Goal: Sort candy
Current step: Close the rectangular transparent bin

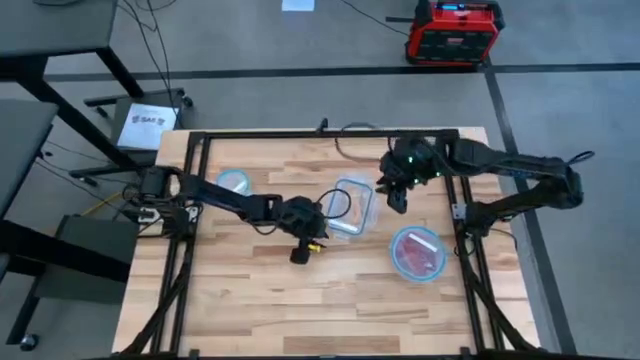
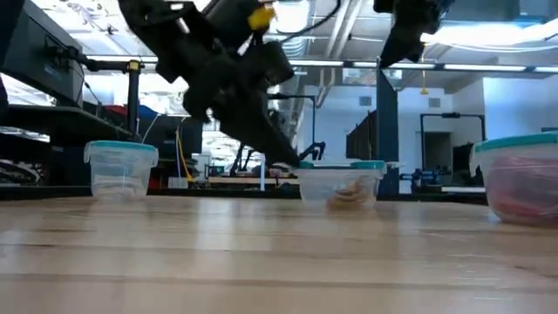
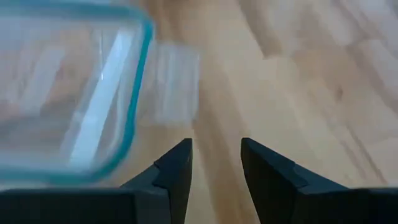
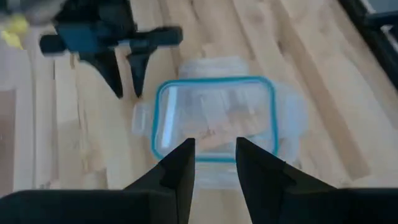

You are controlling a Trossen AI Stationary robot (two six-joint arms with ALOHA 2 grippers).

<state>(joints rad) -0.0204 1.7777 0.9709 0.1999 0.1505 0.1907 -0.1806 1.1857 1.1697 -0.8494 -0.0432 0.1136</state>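
Left gripper (image 4: pixel 126 79) is hovering, fingers spread and empty, beside rectangular container (image 4: pixel 214 118); right gripper (image 4: pixel 214 163) is hanging above it, likewise spread

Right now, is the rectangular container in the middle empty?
No. The rectangular container stands closed, with its lid on, and pale candy lies inside, seen through its blue rim.

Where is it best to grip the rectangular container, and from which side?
Probably two opposite sides of the container, from straight above, one finger on the outside of each. It stands upright with its lid on, so no finger can go inside.
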